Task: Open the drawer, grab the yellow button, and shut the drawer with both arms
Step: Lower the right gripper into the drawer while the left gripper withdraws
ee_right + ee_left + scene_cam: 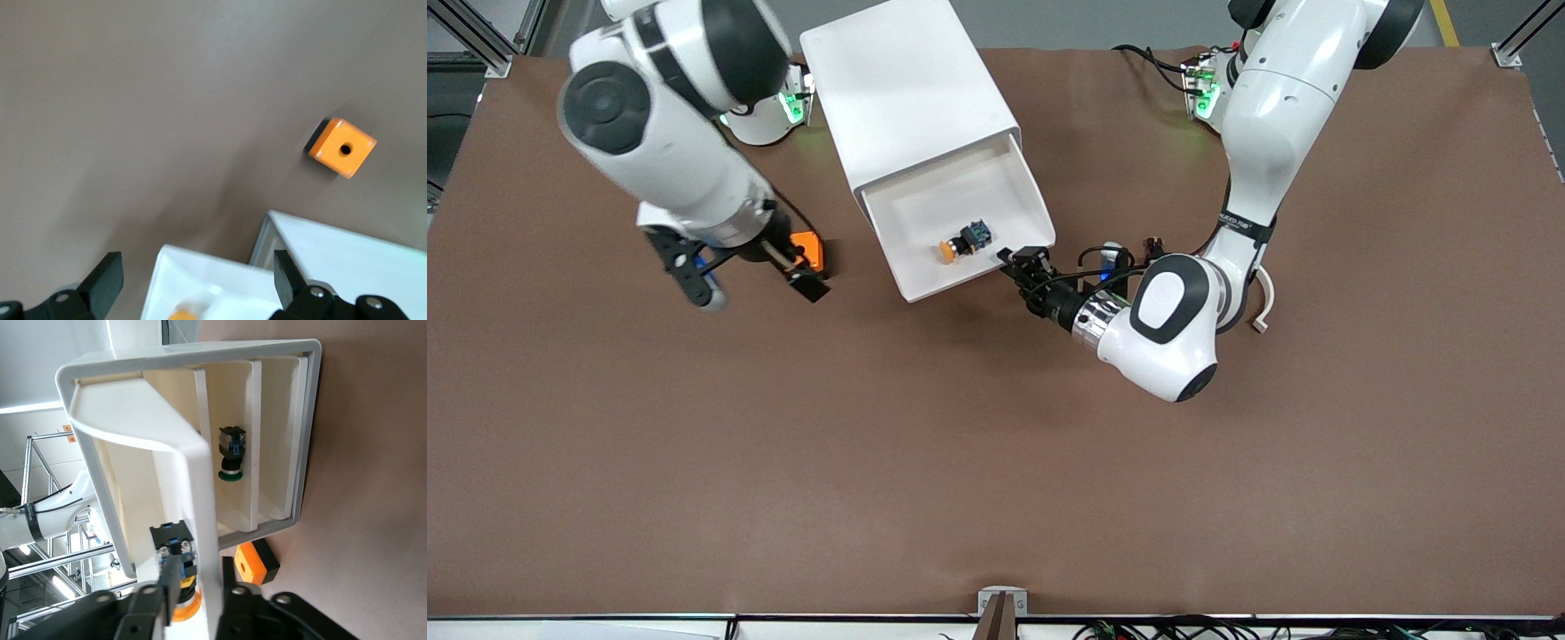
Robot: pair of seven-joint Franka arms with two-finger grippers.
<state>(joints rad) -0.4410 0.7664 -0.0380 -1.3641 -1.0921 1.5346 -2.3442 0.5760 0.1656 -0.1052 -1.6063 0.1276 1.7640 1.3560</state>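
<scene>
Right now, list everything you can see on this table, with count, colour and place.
table: one, brown, under everything
cabinet: one, white, between the arms' bases
drawer: one, white, pulled out of the cabinet
button: one, orange cap, black body, in the open drawer
second button: one, green cap, in another cabinet compartment
cube: one, orange, beside the drawer toward the right arm's end
left gripper: one, black, open, astride the drawer's front
right gripper: one, black, open, over the table by the cube

bright, even overhead light leaves soft shadows on the brown table [996, 462] under both arms and beside the white cabinet [907, 98], the front view is sharp, while the right wrist view is smeared and the drawer [200, 287] edge blurs.
</scene>
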